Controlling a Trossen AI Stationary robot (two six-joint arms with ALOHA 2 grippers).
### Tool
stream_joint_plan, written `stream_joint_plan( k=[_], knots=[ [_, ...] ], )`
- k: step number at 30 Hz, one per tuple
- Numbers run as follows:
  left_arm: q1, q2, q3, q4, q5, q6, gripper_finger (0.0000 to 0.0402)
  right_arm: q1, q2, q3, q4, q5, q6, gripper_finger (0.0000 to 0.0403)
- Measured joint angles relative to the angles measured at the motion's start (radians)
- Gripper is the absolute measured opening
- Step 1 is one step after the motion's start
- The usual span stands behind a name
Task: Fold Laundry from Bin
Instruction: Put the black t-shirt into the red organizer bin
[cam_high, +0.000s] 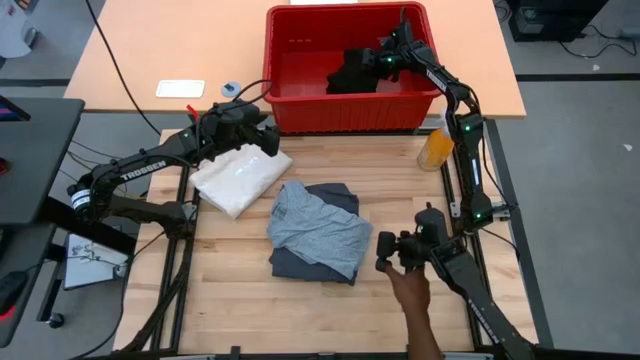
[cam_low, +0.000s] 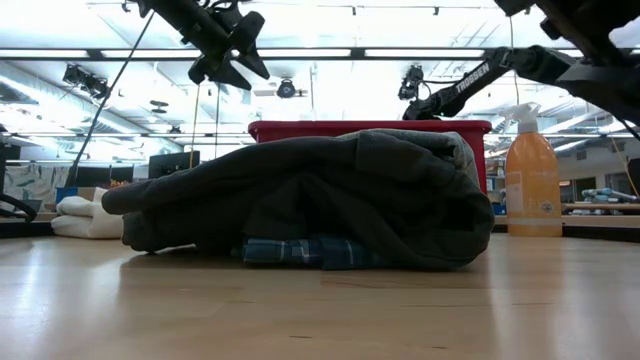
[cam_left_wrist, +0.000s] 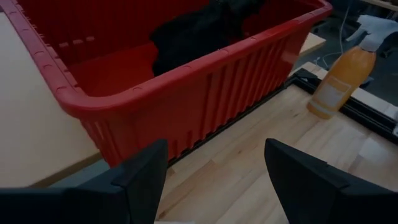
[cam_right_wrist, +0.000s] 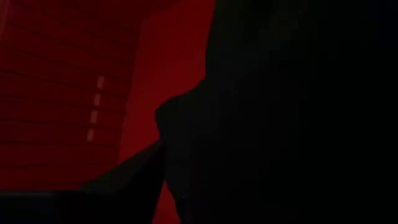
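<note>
The red bin (cam_high: 300, 100) stands at the table's far edge with a black piece (cam_high: 350, 72) of laundry lying in it. My right gripper (cam_high: 380, 62) reaches down into the bin, right at that black piece (cam_right_wrist: 280, 112), jaws open; one finger (cam_right_wrist: 124, 177) shows, the other is lost against the dark cloth. My left gripper (cam_high: 268, 138) hangs open above the table just before the bin's front wall (cam_left_wrist: 205, 93), holding nothing. On the table lies a folded stack: a light grey piece (cam_high: 315, 228) on a dark charcoal piece (cam_high: 300, 268), with plaid (cam_low: 300, 252) underneath. My right gripper comes at the black piece slanting down from the bin's right side. Whether its fingers touch the cloth I cannot tell, because the dark cloth hides them.
A cream-white tote bag (cam_high: 240, 175) lies left of the stack. An orange spray bottle (cam_high: 437, 148) stands at the bin's right front corner. A person's hand (cam_high: 410, 290) holds the gripper end of another arm at the near right. Bare wood lies before the stack.
</note>
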Motion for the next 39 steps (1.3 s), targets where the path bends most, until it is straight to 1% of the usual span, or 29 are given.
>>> stream_joint_plan(
  k=[3,7,10,16,19,21,25,28,30,34,39],
  knots=[
    [0.000,0.000,0.000,0.002,0.030,-0.004,0.0270,0.007,-0.020,0.000,-0.027,0.050,-0.029,0.0300],
    [0.000,0.000,0.000,0.017,0.048,-0.003,0.0270,0.027,-0.053,0.000,-0.069,0.190,-0.129,0.0295],
    [0.000,-0.001,0.000,0.031,0.050,-0.003,0.0270,0.040,-0.067,0.000,-0.098,0.283,-0.181,0.0284],
    [0.000,-0.001,0.000,0.037,0.049,0.005,0.0270,0.053,-0.092,0.000,-0.169,0.357,-0.260,0.0252],
    [0.000,-0.001,0.000,0.037,0.055,0.007,0.0270,0.060,-0.116,0.000,-0.208,0.459,-0.323,0.0234],
    [0.000,-0.001,0.000,0.036,0.078,0.007,0.0270,0.063,-0.132,-0.001,-0.223,0.513,-0.362,0.0223],
    [0.000,-0.001,0.000,0.036,0.109,0.007,0.0270,0.071,-0.185,-0.002,-0.221,0.591,-0.403,0.0209],
    [0.000,-0.001,0.000,0.036,0.114,0.027,0.0270,0.085,-0.237,-0.002,-0.186,0.654,-0.435,0.0206],
    [0.000,-0.001,0.000,0.036,0.114,0.034,0.0270,0.097,-0.263,-0.002,-0.130,0.651,-0.438,0.0205],
    [0.016,-0.001,0.000,0.036,0.120,0.053,0.0270,0.116,-0.274,0.000,-0.014,0.540,-0.434,0.0204],
    [0.040,-0.001,0.000,0.036,0.158,0.056,0.0270,0.148,-0.269,-0.001,-0.070,0.346,-0.393,0.0201]
  ],
)
